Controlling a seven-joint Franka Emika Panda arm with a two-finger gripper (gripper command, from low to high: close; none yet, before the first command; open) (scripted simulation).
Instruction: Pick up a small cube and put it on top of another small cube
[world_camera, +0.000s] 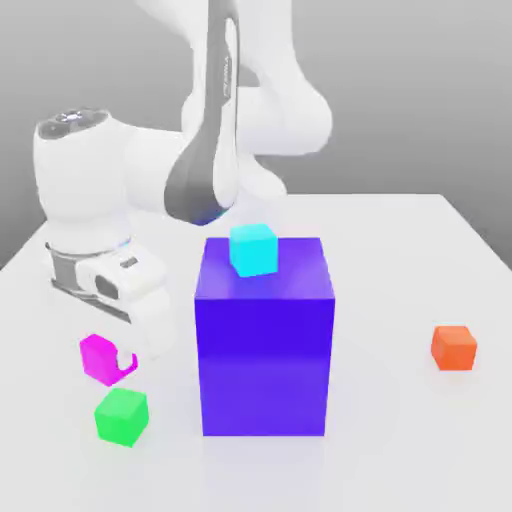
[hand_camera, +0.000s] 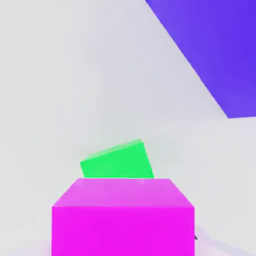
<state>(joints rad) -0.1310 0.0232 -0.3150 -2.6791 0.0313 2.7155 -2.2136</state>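
A small magenta-pink cube (world_camera: 96, 355) is at the exterior view's left, just above or on the white table. My gripper (world_camera: 110, 362) is low there and shut on it, with one white finger (world_camera: 128, 361) against its side. In the hand view the magenta cube (hand_camera: 122, 217) looms close, and a green small cube (hand_camera: 118, 161) lies just beyond it. The green cube (world_camera: 122, 417) rests on the table, nearer the front edge than the magenta one. An orange small cube (world_camera: 454, 347) sits far off at the exterior view's right.
A big blue-violet block (world_camera: 265, 340) stands mid-table, close to the green cube, with a cyan cube (world_camera: 253, 249) on its top. The block's side (hand_camera: 215, 50) appears in the hand view. The arm's white wrist (world_camera: 85, 190) rises behind the gripper.
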